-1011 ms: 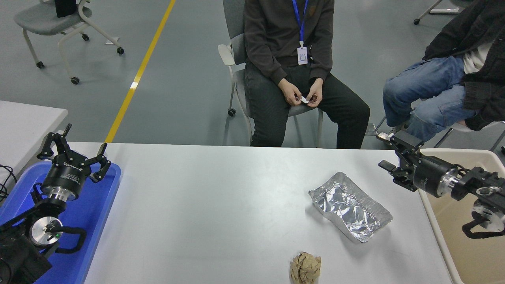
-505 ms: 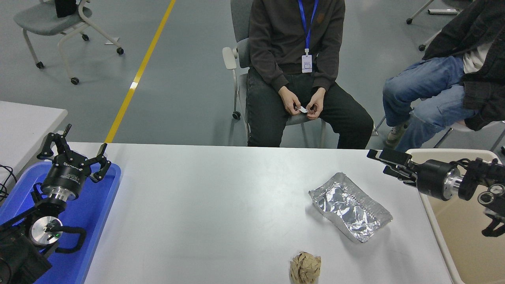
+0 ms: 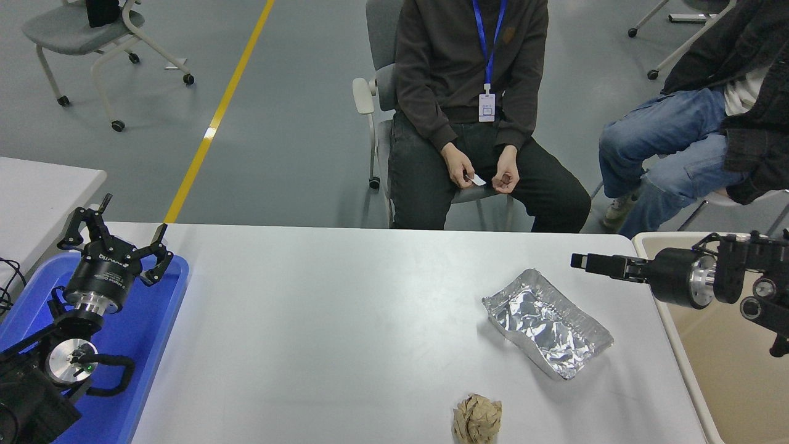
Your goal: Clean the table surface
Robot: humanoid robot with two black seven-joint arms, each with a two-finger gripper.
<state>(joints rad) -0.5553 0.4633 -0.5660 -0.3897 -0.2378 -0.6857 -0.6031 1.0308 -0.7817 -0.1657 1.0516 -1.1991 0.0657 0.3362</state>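
The table surface (image 3: 339, 320) is a wide light grey-white top. A crumpled aluminium foil tray (image 3: 547, 322) lies on its right part. A crumpled brown paper ball (image 3: 476, 419) sits at the front edge. My right gripper (image 3: 582, 262) reaches in from the right, level, seen side-on, open and empty, above the table just up and right of the foil tray and apart from it. My left gripper (image 3: 120, 231) is parked open and empty over a blue tray (image 3: 148, 327) at the lower left.
A beige bin (image 3: 727, 357) stands off the table's right edge under my right arm. Two people sit at the far side, one holding a small white card (image 3: 476, 179). A smaller tabletop corner (image 3: 37, 191) shows at the left.
My right gripper has stayed at about the same height, rolled at the wrist to lie level and side-on, and shifted slightly left over the table. The seated person has moved right. My left arm has not moved.
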